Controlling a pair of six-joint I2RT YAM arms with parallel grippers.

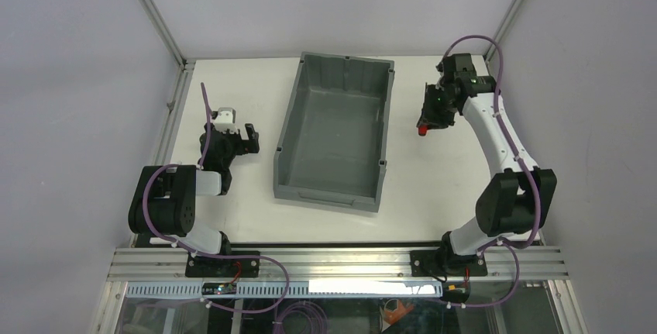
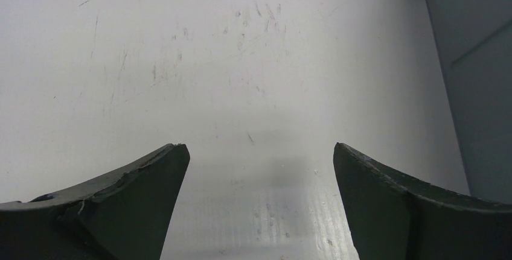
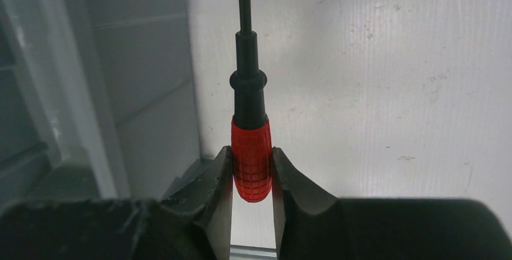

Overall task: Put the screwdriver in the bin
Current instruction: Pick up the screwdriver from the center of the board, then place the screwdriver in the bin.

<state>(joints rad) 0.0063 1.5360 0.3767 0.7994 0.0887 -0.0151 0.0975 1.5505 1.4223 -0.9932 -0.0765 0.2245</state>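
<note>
Screwdriver with a red ribbed handle and thin black shaft [image 3: 249,109] is hanging pinched by its handle in the right gripper [image 3: 250,151], outside the large grey plastic bin [image 1: 283,129], beside its right wall. The left gripper [image 2: 259,146] is gaping wide above the white table [image 2: 181,61]. Only the right wrist view is showing the grip clearly.

I work over a scuffed white table [image 1: 248,86]; pale grey walls [image 1: 77,78] enclose three sides, metal rails [image 1: 333,260] along its near edge.
</note>
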